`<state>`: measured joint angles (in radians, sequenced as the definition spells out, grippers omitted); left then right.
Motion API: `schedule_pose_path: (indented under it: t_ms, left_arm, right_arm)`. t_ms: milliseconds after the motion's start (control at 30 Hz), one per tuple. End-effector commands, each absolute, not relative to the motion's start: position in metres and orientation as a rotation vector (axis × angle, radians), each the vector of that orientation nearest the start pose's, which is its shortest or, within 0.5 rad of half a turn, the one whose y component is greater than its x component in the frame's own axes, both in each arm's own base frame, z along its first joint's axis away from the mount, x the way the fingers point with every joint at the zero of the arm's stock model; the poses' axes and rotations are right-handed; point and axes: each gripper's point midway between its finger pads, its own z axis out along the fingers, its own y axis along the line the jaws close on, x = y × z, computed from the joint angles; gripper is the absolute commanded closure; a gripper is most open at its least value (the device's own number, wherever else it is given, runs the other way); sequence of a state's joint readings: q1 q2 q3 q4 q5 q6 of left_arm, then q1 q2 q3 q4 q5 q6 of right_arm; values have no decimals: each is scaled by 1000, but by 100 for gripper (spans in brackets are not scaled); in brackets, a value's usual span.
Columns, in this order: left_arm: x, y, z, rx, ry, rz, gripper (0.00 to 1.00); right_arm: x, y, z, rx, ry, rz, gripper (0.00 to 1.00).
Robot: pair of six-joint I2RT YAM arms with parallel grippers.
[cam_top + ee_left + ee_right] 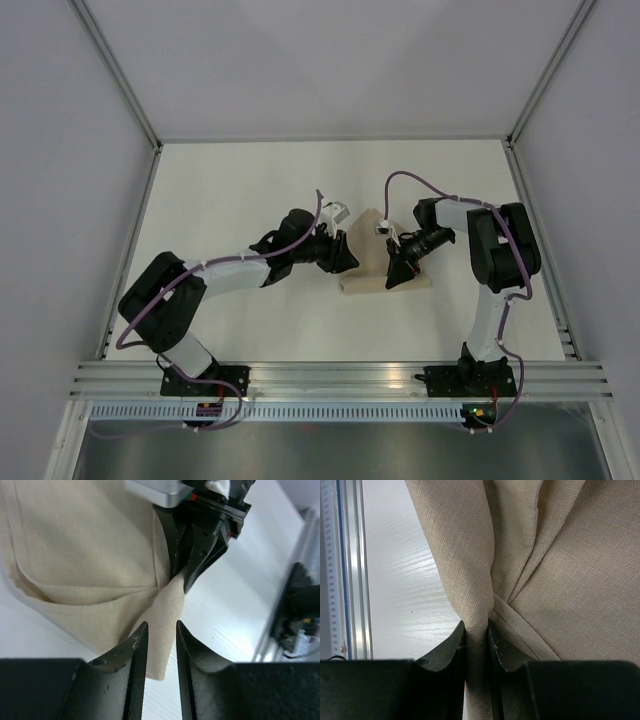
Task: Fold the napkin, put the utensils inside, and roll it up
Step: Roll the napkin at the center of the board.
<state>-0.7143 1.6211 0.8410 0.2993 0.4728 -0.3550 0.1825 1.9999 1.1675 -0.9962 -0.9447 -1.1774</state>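
Note:
The tan napkin [364, 268] lies bunched in the middle of the white table, between the two grippers. My right gripper [398, 272] is shut on a raised fold of the napkin [570, 580]; the cloth is pinched tight between the jaws [476, 625]. In the left wrist view the right gripper [182, 582] pinches that fold. My left gripper [345, 255] is at the napkin's left edge. Its jaws [161, 625] stand a little apart, empty, above the napkin, with table showing in the gap. No utensils are in view.
An aluminium rail [340, 378] runs along the near table edge and also shows in the right wrist view [350, 570]. Frame posts and white walls enclose the table. The right arm's base [300, 610] stands near the rail.

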Motion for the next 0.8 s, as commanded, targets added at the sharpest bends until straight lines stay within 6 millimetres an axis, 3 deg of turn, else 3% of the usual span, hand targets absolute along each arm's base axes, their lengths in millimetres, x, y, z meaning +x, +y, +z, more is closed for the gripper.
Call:
schedule_pose_path:
  t_ms: [0, 33, 67, 200, 267, 500, 767]
  left_arm:
    - [277, -369, 139, 809, 1817, -822, 66]
    - [276, -371, 138, 887, 1765, -739, 66]
    - [259, -384, 136, 951, 1732, -714, 66]
    - [252, -396, 121, 1120, 1625, -447, 62]
    - [243, -404, 115, 1178, 1590, -412, 61]
    - [241, -414, 93, 1324, 1489, -228, 58]
    - [234, -427, 76, 1448, 1388, -175, 54]
  right_arm:
    - [237, 151, -8, -1561, 2227, 1308, 77]
    - [237, 151, -8, -1554, 2240, 1318, 76]
    - [237, 151, -11, -1543, 2265, 1326, 77]
    - [249, 151, -15, -1520, 2315, 1301, 77]
    - [253, 151, -18, -1509, 2339, 1287, 77]
    - [262, 149, -25, -1522, 2423, 1214, 77]
    - [264, 152, -28, -1507, 2478, 1264, 77]
